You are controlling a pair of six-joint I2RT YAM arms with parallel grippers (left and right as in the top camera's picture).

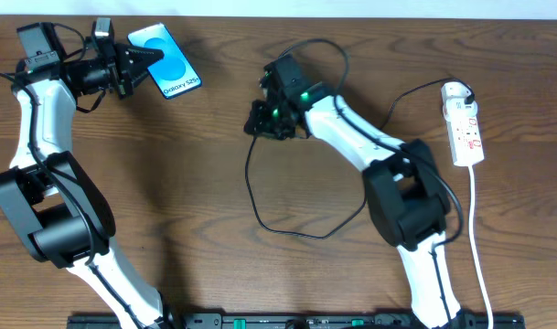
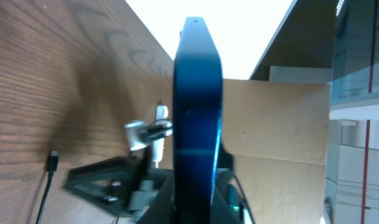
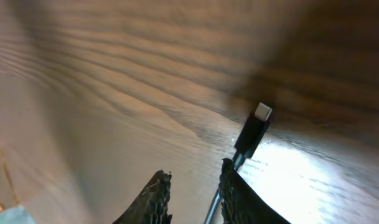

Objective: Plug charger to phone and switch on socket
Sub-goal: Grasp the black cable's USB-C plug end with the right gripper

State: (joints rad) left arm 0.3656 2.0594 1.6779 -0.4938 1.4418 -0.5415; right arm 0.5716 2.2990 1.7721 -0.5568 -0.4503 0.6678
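Wooden table (image 1: 196, 174), one phone (image 1: 171, 62) clamped in left pincer (image 1: 143, 58), one charger (image 3: 252, 132), right pincer (image 3: 195, 177) parted.

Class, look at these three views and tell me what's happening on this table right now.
The left tool grips the phone by one edge at the far left. The right tool is open, its fingers moving towards the charger but still short of it. Phone and connector are well apart, so nothing is plugged into the phone yet. The socket lies at the far right, with neither tool near it.
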